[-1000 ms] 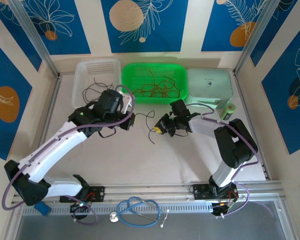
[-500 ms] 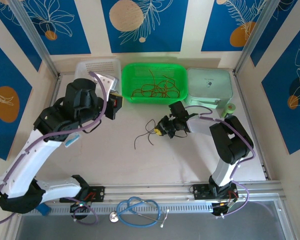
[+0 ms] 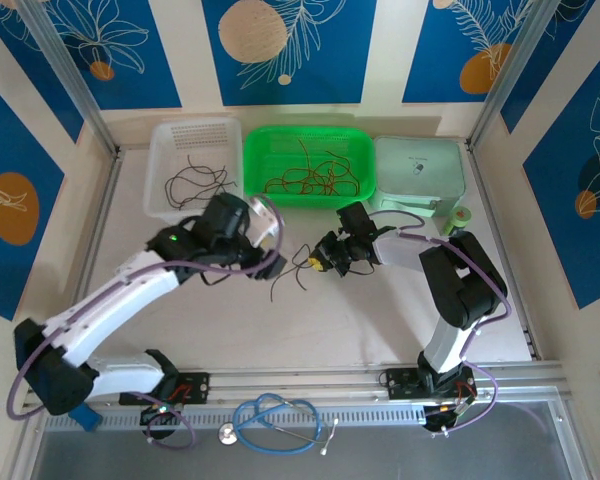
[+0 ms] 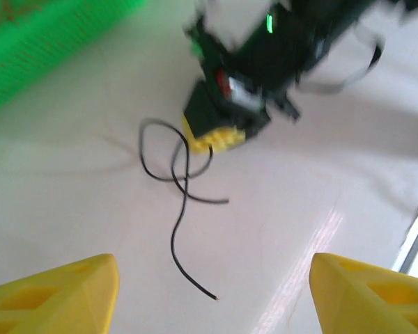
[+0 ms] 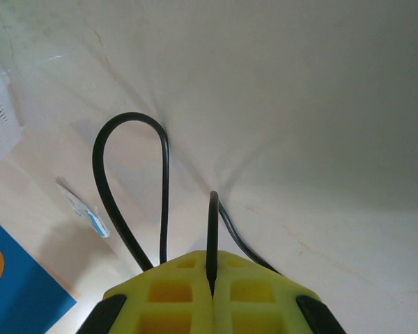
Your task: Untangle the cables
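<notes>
A thin black cable point(image 3: 288, 272) lies curled on the table between the two arms. My right gripper point(image 3: 325, 258) is shut on the middle of it; in the right wrist view the cable point(image 5: 129, 181) loops out from between the closed yellow fingers of the right gripper point(image 5: 211, 278). My left gripper point(image 4: 212, 299) is open and holds nothing, hovering just left of the cable's free ends point(image 4: 177, 223). More black cables point(image 3: 195, 178) lie in the white basket point(image 3: 195, 125). Red cables point(image 3: 305, 178) lie in the green basket point(image 3: 305, 131).
A pale green lidded box point(image 3: 420, 170) stands at the back right with a green tape roll point(image 3: 462, 217) beside it. A blue stethoscope point(image 3: 280, 420) lies on the front rail. Bare table lies in front of the cable.
The left arm swung to the white basket and came back to the middle of the table; its jaws now stand open. The right gripper kept its hold and place.
</notes>
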